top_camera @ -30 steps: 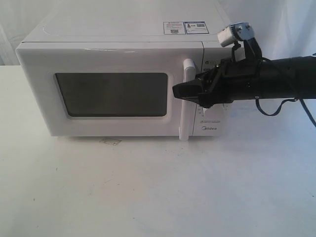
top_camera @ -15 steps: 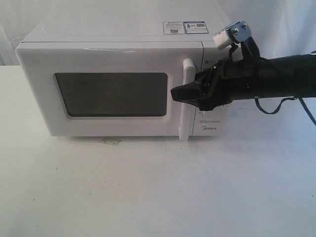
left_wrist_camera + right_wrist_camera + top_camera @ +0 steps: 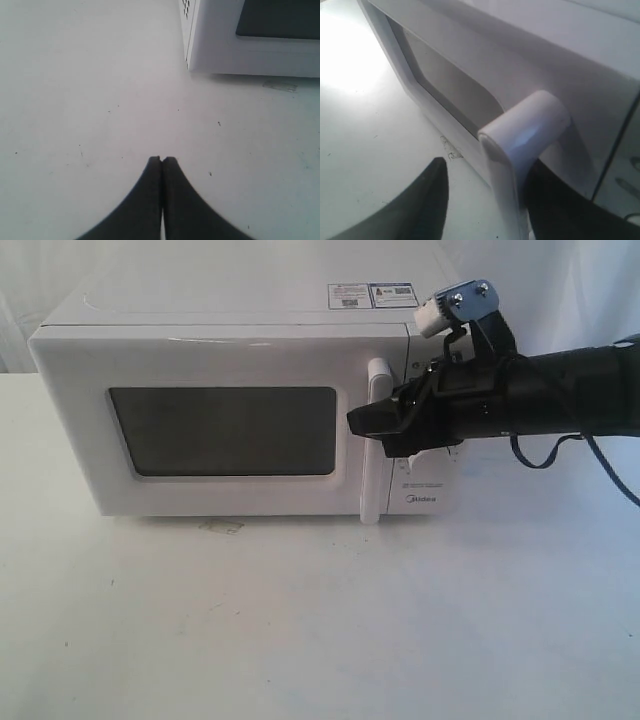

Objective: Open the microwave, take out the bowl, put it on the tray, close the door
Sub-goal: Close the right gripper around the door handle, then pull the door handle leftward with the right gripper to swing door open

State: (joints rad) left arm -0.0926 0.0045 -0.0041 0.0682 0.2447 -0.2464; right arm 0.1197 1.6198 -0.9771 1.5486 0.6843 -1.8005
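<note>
The white microwave [image 3: 230, 310] stands at the back of the table with its door [image 3: 220, 360] shut against the body. My right gripper [image 3: 362, 425] is open and straddles the tall white handle [image 3: 375, 475]. In the right wrist view one black finger [image 3: 432, 200] is in front of the handle [image 3: 520, 135] and the other sits behind it, with a gap on the front side. My left gripper [image 3: 162, 159] is shut and empty, low over bare table near the microwave's corner [image 3: 215, 45]. The bowl is hidden behind the dark window [image 3: 222, 430]. No tray is in view.
The white table [image 3: 300, 620] spreads in front of the microwave, with a small patch of tape residue [image 3: 222, 527] near its base. The control panel [image 3: 425, 502] is partly hidden by my right arm. A white cloth backdrop hangs behind.
My right gripper has edged slightly up and left along the handle. The door stays shut. The left gripper is not seen in the earlier frames.
</note>
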